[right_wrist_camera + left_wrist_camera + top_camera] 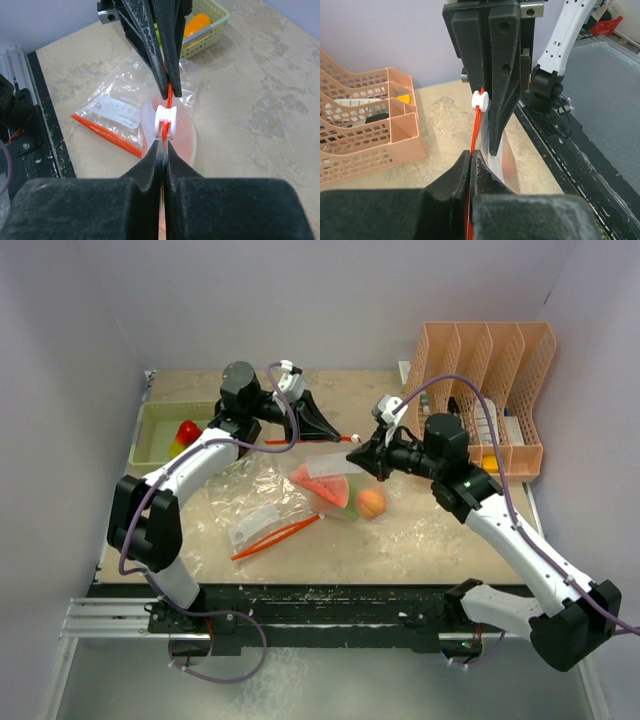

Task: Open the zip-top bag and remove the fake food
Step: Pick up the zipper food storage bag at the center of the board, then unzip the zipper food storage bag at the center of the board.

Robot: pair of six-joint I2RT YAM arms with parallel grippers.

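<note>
Left gripper (471, 165) is closed on the bag's (335, 480) orange zip (477, 125). Right gripper (162, 150) faces it, tip to tip, pinched shut on the bag's clear plastic just below the white slider (165, 121). Watermelon slice (328, 487) and peach (371, 503) sit inside the bag, mid-table (450, 540). More food (187, 433) lies in the green tray (150, 430), far left.

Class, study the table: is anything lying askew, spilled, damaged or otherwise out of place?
Only a second zip-top bag: it lies crumpled and slanted on the table, left of the bag holding the fake food, and looks empty. Nothing spilled or broken shows.
</note>
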